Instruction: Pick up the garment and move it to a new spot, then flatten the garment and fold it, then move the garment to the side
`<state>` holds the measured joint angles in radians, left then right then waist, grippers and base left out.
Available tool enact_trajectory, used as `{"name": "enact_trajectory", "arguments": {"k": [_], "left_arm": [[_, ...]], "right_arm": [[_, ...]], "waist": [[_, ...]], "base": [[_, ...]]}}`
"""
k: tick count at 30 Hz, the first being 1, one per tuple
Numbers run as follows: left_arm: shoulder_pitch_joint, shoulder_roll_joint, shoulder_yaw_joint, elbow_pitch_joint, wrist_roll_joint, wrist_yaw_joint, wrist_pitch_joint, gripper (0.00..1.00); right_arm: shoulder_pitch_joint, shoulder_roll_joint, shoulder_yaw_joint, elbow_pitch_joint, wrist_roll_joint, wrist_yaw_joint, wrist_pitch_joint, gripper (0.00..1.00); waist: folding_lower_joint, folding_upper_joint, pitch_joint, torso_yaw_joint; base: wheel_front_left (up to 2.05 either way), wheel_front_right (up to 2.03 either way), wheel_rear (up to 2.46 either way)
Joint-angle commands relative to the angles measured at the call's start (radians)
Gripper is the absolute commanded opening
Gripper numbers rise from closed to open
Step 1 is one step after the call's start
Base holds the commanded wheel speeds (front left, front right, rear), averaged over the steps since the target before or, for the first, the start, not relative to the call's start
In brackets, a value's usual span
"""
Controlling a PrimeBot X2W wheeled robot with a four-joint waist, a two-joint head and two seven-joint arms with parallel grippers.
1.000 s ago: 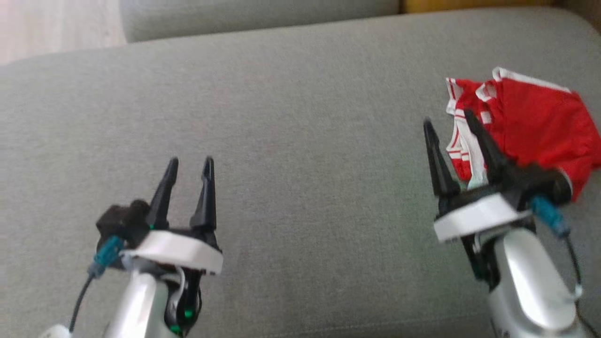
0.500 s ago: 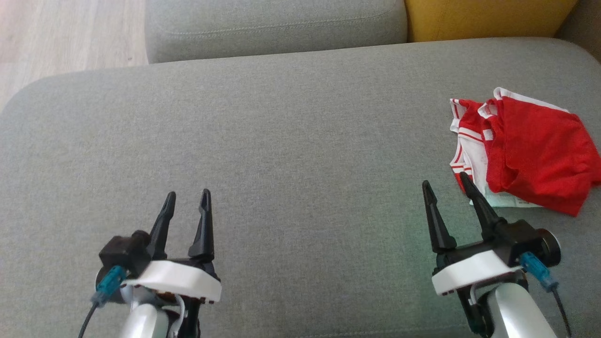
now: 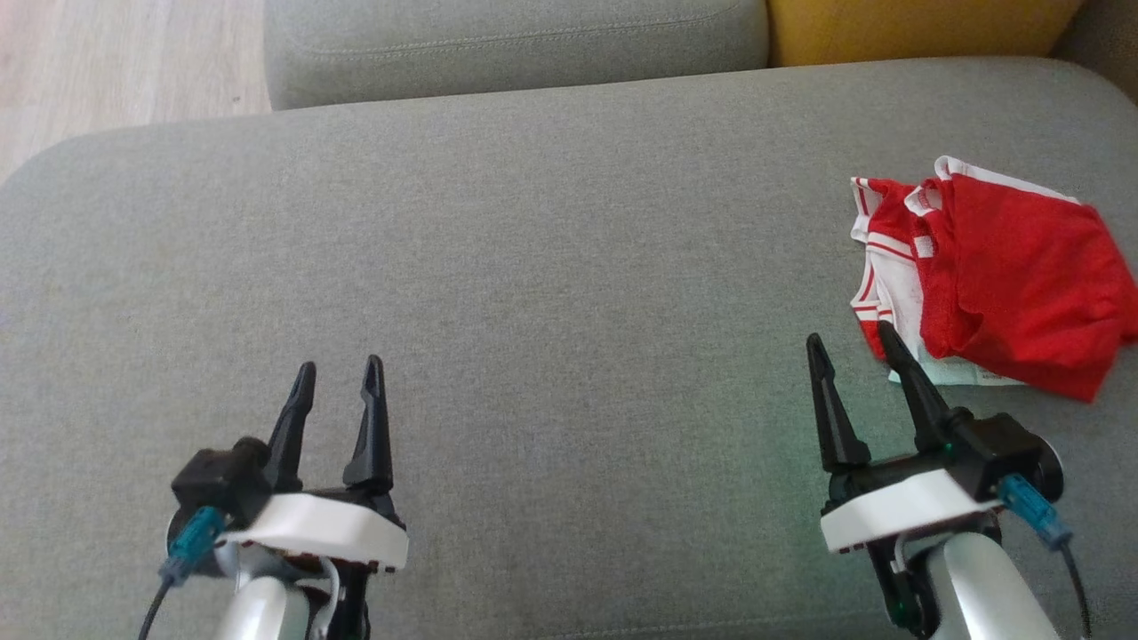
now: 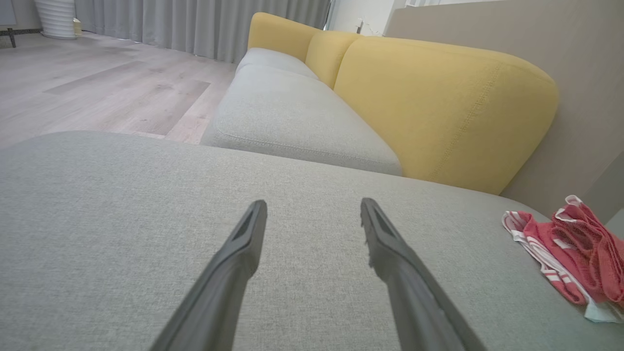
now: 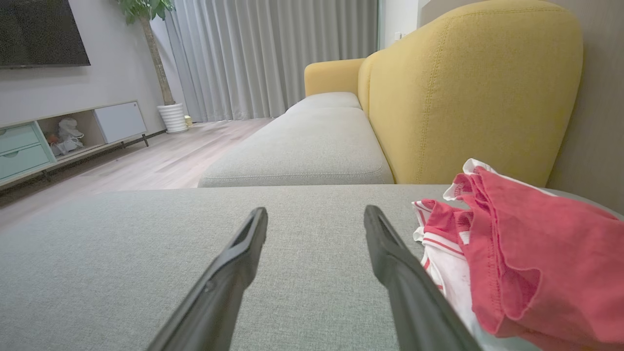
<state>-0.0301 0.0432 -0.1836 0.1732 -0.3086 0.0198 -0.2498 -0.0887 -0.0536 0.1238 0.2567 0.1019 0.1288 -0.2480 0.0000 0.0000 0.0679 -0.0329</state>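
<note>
Grey sofa cushion point(image 3: 569, 267) lies bare under my left gripper point(image 3: 340, 364), jaws parted and empty at the near left. My right gripper point(image 3: 846, 333) is parted and empty too, just beside the red-and-white garment point(image 3: 1005, 284) bunched at the cushion's right edge. I worry a shallow pinch catches only one layer, or nudges it off that edge.

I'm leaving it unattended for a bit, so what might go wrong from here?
1. The garment lies bunched in loose layers; the open right claw beside it may pinch only the top red layer and drag the rest askew.
2. It sits far toward the right of the grey cushion, so a push could slide it toward the edge.
</note>
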Motion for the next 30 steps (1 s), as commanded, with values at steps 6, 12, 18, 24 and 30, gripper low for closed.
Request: {"name": "enact_trajectory", "arguments": {"k": [6,12,18,24,30], "left_arm": [[-0.036,0.007,0.047,-0.028,-0.018,-0.016,-0.012,1.00],[-0.037,0.007,0.060,-0.040,-0.016,-0.011,-0.012,1.00],[-0.039,0.007,0.074,-0.070,-0.019,-0.025,-0.012,1.00],[0.007,-0.001,0.037,-0.001,-0.052,-0.023,0.010,0.00],[0.003,0.002,0.047,0.003,-0.117,-0.029,0.025,0.00]], "right_arm": [[-0.033,0.003,0.028,-0.043,0.009,0.002,-0.014,1.00],[-0.036,0.003,0.031,-0.044,0.007,0.002,-0.014,1.00],[-0.040,0.003,0.034,-0.041,0.009,0.002,-0.014,1.00],[0.011,-0.001,0.006,0.016,0.042,0.000,0.006,0.00],[0.007,-0.007,-0.001,0.017,0.122,0.000,0.019,0.00]], "waist": [[0.0000,0.0000,0.007,0.003],[0.0000,0.0000,0.012,0.005],[0.0000,0.0000,0.018,0.006],[0.0000,0.0000,0.017,0.007],[0.0000,0.0000,0.012,0.008]], "base": [[0.00,0.00,0.00],[0.00,0.00,0.00],[0.00,0.00,0.00],[0.00,0.00,0.00],[0.00,0.00,0.00]]}}
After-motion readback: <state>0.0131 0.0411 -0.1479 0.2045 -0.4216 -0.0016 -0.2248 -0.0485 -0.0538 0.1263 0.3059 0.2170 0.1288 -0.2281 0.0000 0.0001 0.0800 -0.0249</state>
